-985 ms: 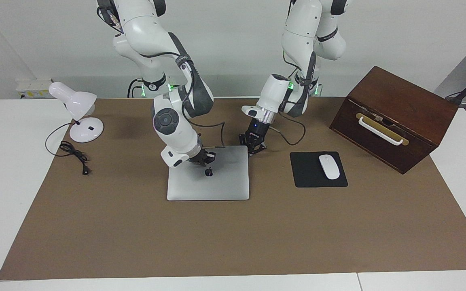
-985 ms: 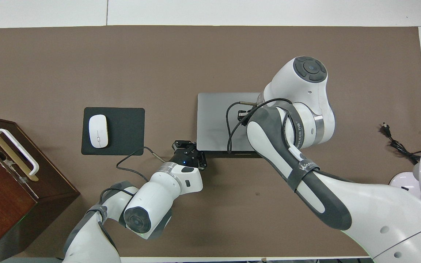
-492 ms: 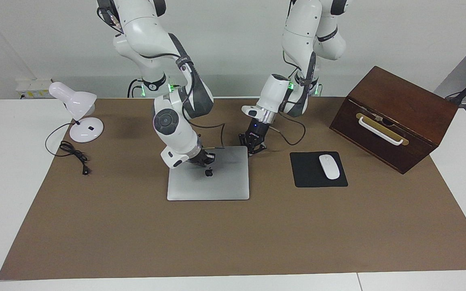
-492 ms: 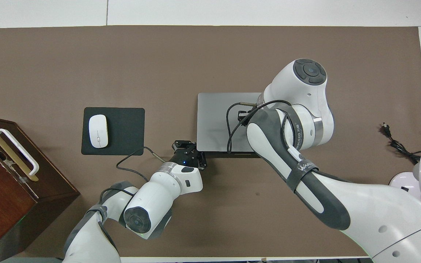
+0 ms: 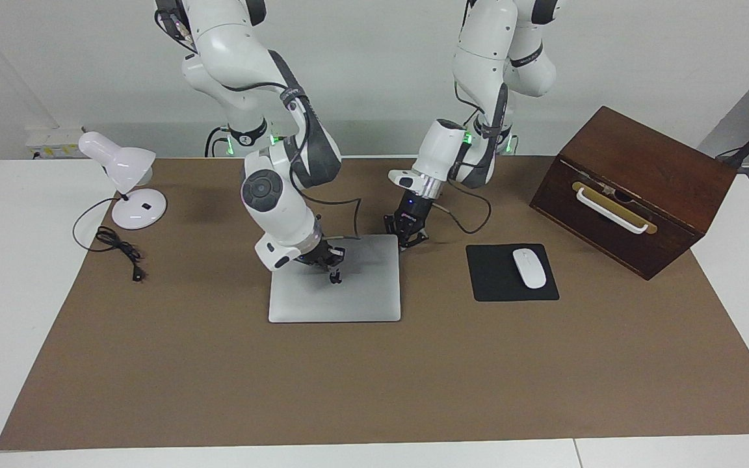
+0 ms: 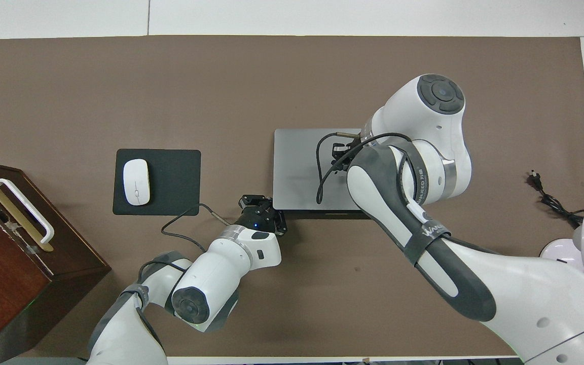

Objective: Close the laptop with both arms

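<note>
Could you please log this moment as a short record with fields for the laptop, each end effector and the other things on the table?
laptop: lid down flat, logo side up
right end effector: shut, over the lid's middle
left end effector: shut, at the laptop's corner nearest the robots, toward the left arm's end
mouse: on the black mouse pad, beside the laptop
wooden box: at the left arm's end
lamp: at the right arm's end

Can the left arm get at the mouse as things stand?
Probably yes: the mouse lies uncovered on its pad, and the left claw sits by the laptop's corner with bare mat between.
</note>
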Motion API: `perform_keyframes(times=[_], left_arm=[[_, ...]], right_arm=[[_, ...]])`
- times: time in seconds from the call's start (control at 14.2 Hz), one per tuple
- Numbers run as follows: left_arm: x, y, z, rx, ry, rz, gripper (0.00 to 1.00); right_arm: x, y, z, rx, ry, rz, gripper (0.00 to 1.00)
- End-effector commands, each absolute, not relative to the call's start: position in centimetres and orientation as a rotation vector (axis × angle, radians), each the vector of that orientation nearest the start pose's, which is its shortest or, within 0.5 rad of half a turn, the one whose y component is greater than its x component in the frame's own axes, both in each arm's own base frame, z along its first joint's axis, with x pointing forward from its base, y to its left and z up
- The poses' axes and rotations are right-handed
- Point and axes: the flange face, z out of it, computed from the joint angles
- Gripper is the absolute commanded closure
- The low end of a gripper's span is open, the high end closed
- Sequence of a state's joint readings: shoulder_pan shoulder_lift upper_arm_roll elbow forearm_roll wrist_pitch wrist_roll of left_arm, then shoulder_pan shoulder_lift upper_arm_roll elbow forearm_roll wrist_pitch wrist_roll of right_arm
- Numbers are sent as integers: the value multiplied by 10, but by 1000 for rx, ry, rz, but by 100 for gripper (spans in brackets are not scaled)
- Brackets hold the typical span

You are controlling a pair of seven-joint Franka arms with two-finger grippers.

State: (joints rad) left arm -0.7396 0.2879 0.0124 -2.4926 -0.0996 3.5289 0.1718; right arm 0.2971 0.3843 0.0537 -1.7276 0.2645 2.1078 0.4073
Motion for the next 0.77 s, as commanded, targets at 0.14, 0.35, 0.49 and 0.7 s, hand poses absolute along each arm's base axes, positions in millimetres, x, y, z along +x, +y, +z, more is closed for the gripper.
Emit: perform_keyframes(times=[0.14, 0.35, 0.49, 0.7], left_arm=[[386, -317, 232, -2932, 1142, -1025, 100], [388, -320, 246, -2978, 1061, -1064, 100], [390, -321, 266, -3028, 987, -1075, 100], [396, -314, 317, -3082, 948, -963, 100]], right_arm=[[672, 172, 456, -2830, 102, -272, 20], [699, 99, 489, -2931, -162, -449, 0], [702, 54, 509, -2988, -361, -490, 0], [680, 6, 561, -3021, -444, -457, 0]])
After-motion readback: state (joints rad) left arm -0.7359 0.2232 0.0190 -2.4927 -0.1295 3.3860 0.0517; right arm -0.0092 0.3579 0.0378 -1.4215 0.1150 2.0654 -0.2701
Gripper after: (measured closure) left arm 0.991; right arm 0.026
